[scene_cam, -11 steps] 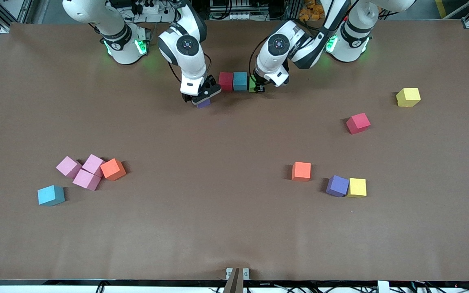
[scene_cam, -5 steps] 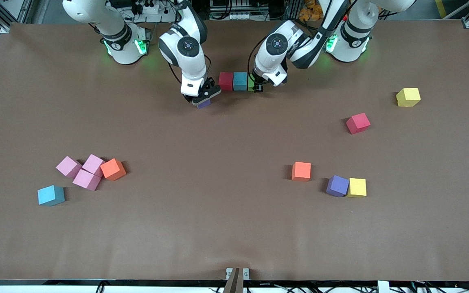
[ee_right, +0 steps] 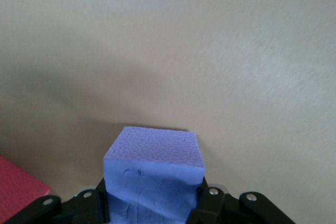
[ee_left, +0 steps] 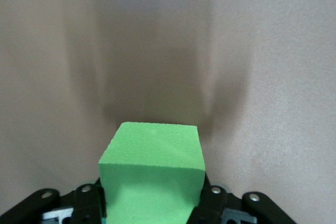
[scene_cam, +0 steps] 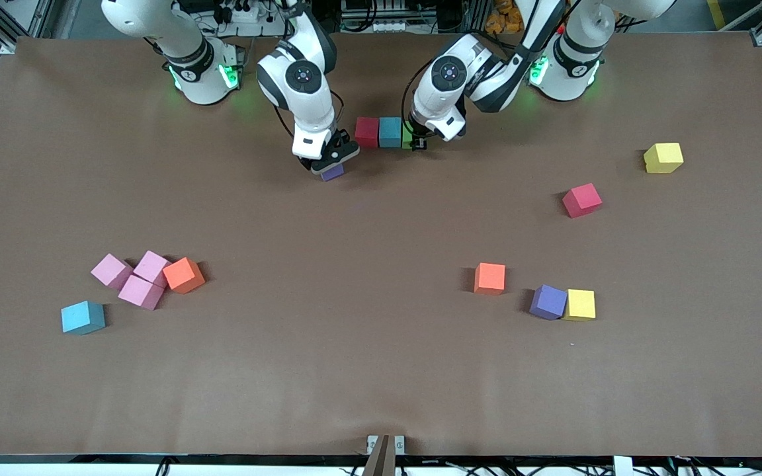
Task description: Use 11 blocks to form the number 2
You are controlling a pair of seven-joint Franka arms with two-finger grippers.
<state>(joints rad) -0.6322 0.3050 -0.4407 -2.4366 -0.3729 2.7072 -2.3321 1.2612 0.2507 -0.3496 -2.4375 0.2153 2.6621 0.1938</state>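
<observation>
Since a second ago almost nothing on the table has shifted; the right gripper (scene_cam: 329,163) has closed its fingers on a purple block (scene_cam: 333,172), and the left gripper (scene_cam: 417,141) has eased slightly at the row's end. In the right wrist view that purple block (ee_right: 153,174) sits clamped between the jaws with bare table under it and the red block's (ee_right: 18,192) corner just beside it. In the front view this gripper is over the table near the red block (scene_cam: 367,131), which starts a row with a light blue block (scene_cam: 390,131) touching it.

The left gripper is at the row's other end, with a green block (scene_cam: 407,137) between its jaws, touching the light blue one. In the left wrist view the green block (ee_left: 152,174) fills the space between the jaws; whether they clamp it or have just let go, I cannot tell.

By my judgement only the top bar of the digit is laid, with the purple block the next piece to place. Risks from here:
- If the left gripper lifts while the foam clings to a finger, the green block could drag out of line.
- The purple block is held close to the red one; a careless sweep could knock the row.
- Both grippers work close together, so a collision is possible.
</observation>
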